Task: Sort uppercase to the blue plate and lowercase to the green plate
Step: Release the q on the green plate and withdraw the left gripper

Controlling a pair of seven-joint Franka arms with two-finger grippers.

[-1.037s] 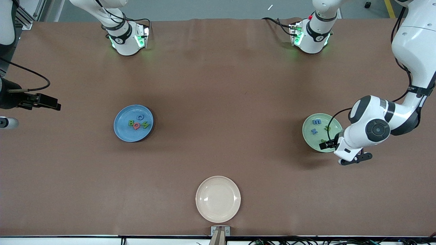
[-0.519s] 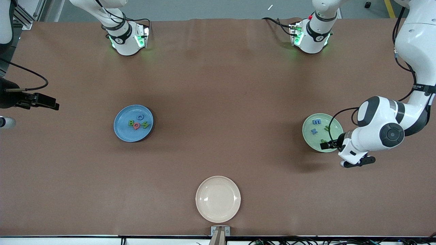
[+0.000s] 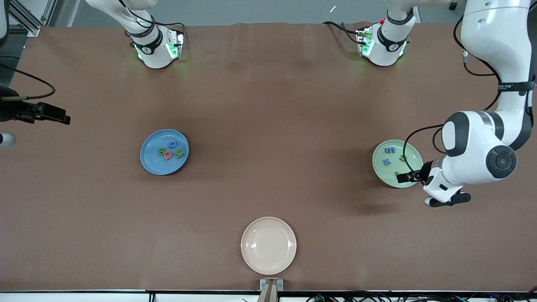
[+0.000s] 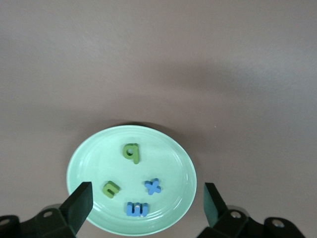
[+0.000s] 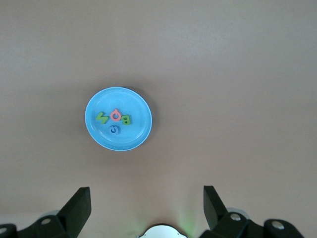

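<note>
- Brown cloth-covered table [image 3: 268, 105]: carries 3 plates, with no loose letter seen on the bare cloth. Judged: sorting looks complete.
- Round shallow cream-beige plate [image 3: 268, 245]: nearest the front camera, bare, no part in the sort.
- Round solid blue plate [image 3: 164, 151]: toward the right arm's end. Holds 4 foam capital letters [image 5: 115, 120]: red Q, green B, green N, blue C, clustered at its centre, lying flat. B, Q and N form a row; C sits beside that row.
- Round pale mint-green plate [image 3: 396, 163]: toward the left arm's end. Holds 4 foam small letters [image 4: 132, 183]: blue m, blue x, green u, green p-shape, lying flat, apart, facing differing ways.
- Left gripper [image 4: 143, 206]: over the green plate's edge, fingers wide apart, empty.
- Right gripper [image 5: 143, 206]: waiting high over the table's right-arm end, fingers apart, empty.
</note>
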